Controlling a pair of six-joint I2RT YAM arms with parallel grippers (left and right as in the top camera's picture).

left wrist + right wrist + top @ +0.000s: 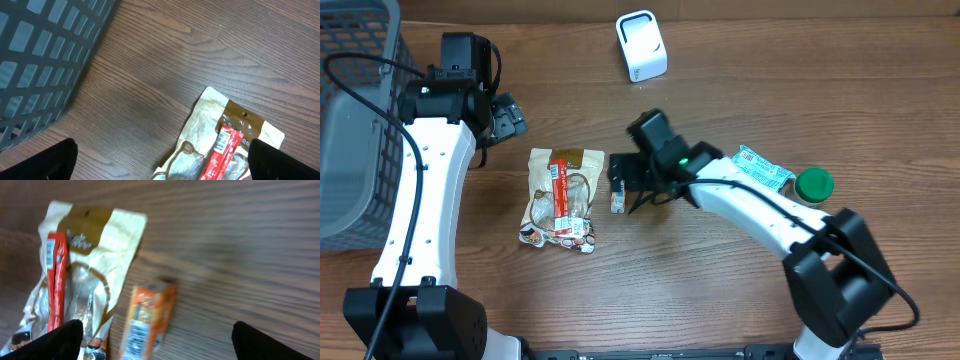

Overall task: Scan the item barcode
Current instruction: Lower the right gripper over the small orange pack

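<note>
Orange carton [145,317] lies on its side on the table [720,290], just beside the right edge of the snack pouch [563,195]. A barcode strip seems to show on its upper face, though the picture is blurred. It looks light and stiff, likely to skid on the wood, so the long side walls are the place to pinch, leaving the printed face bare. Right gripper [159,342] hangs directly over it, jaws spread wide and holding nothing. Left gripper [505,118] hovers up-table of the pouch near the grey basket [355,110], equally wide and empty. Farthest off stands the white scanner [641,45].
</note>
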